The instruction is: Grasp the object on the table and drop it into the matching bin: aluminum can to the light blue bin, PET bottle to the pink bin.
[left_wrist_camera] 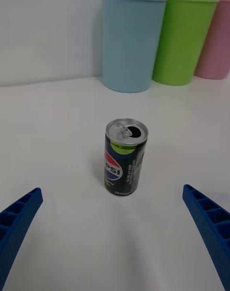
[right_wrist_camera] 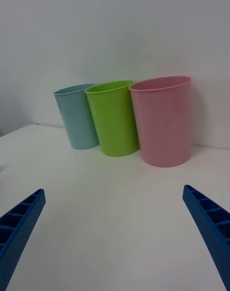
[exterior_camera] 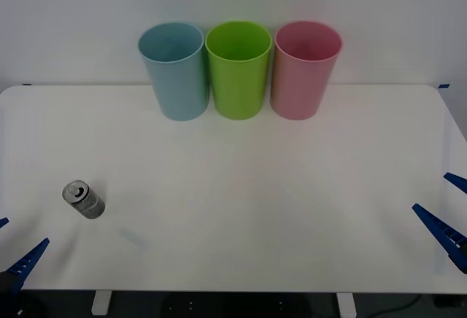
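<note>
- Obj: aluminum can (exterior_camera: pixel 84 199), dark grey w/ silver pull-tab end, stands upright on the table (exterior_camera: pixel 255 208), near-left area. Long axis vertical; opened top faces up in the left wrist view (left_wrist_camera: pixel 126 157).
- Left gripper (exterior_camera: pixel 16 251): at the near-left table edge, fingers spread wide, holding nothing. In the left wrist view the can sits centred between the two blue fingers (left_wrist_camera: pixel 19 219), ahead of them, not touching.
- Right gripper (exterior_camera: pixel 446 214): at the near-right table edge, fingers likewise apart, empty. Well apart from the can; faces the bin row.
- Key relation: can lies just fwd of and slightly inboard of the left gripper, so the left arm is the nearer one by a wide margin. Judgement: left arm takes the grasp; right arm idles.
- Approach, judged: straight advance along the gripper's own line, fingers closing across the can's sides, i.e. perpendicular to its vertical axis.
- Targets: light blue bin (exterior_camera: pixel 175 70) at far table edge, leftmost of three, beside lime green bin (exterior_camera: pixel 238 68); pink bin (exterior_camera: pixel 305 68) rightmost. Can → light blue bin, also on the left arm's side.
- Status: grasp not yet made.
</note>
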